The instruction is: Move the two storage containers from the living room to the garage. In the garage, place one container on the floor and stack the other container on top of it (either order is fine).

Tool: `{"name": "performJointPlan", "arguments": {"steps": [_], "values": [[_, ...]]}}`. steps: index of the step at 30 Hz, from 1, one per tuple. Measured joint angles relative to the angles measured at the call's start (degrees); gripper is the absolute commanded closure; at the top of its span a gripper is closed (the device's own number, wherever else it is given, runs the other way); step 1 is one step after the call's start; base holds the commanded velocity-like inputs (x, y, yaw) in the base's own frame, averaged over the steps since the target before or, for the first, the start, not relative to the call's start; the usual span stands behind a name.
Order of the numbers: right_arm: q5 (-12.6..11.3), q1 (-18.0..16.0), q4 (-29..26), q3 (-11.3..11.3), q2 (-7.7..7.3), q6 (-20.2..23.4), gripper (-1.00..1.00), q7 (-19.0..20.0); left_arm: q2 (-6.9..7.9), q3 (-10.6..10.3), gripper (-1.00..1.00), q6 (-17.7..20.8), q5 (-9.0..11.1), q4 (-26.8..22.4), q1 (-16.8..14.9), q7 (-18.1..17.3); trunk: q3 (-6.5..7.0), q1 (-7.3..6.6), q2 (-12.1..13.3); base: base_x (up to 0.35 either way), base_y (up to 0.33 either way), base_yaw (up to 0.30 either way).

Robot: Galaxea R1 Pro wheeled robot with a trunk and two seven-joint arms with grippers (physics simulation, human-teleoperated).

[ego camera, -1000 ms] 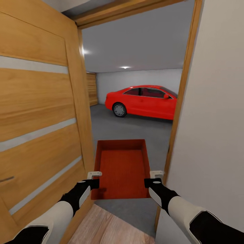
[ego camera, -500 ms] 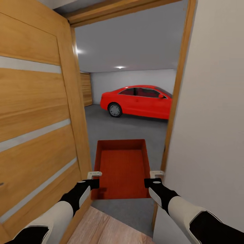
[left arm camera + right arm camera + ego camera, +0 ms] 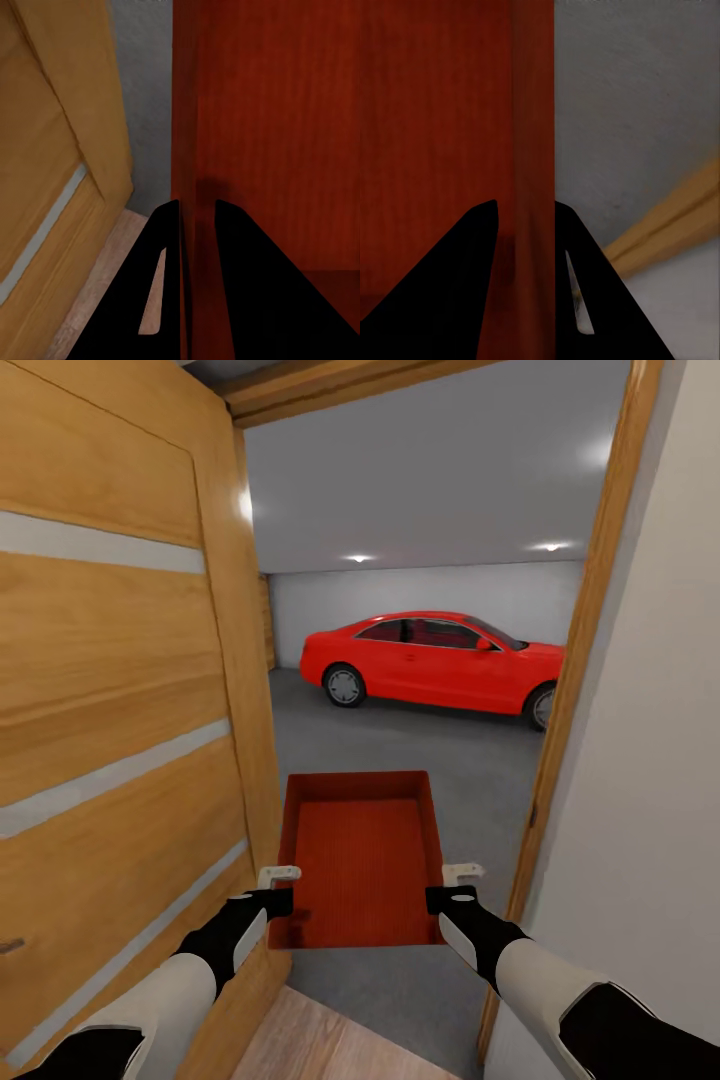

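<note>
- Since half a second ago the head view is showing more of the garage: the right door frame [image 3: 585,660] now sits further right, the red car [image 3: 440,660] shows down to its front wheel, and a second ceiling spotlight [image 3: 550,546] appears; both hands and the bin are keeping the same place in the picture, so the camera is the thing turning.
- Left hand [image 3: 278,875] is clamping the left wall of the storage container [image 3: 362,855]; in the left wrist view its black fingers [image 3: 161,247] are sitting on either side of that thin red wall.
- Right hand [image 3: 462,871] is gripping the opposite wall in the same way, one finger [image 3: 480,247] inside and one outside.
- Between the two hands the orange-red bin is being carried level and open side up, in front of the robot within the doorway, above the grey concrete floor [image 3: 400,740].
- On the left the open wooden door [image 3: 120,690] is standing close beside the bin.
- Light wood planks [image 3: 330,1050] are lying at the threshold below the arms.
</note>
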Motion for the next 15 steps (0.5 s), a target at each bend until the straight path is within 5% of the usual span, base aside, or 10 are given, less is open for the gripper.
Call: {"name": "performJointPlan", "arguments": {"steps": [5,15], "values": [[0.00,0.00,0.00,0.00,0.00,0.00,1.00,-0.01,0.00,0.00,1.00,-0.03,0.01,0.02,0.00,-0.01,0.00,0.00,0.00,0.177,0.199,-0.060],[0.00,0.00,-0.01,0.00,-0.01,0.00,1.00,-0.03,-0.01,0.00,1.00,-0.04,0.00,0.04,-0.01,-0.01,0.00,0.00,0.00,0.157,0.147,-0.215]]}}
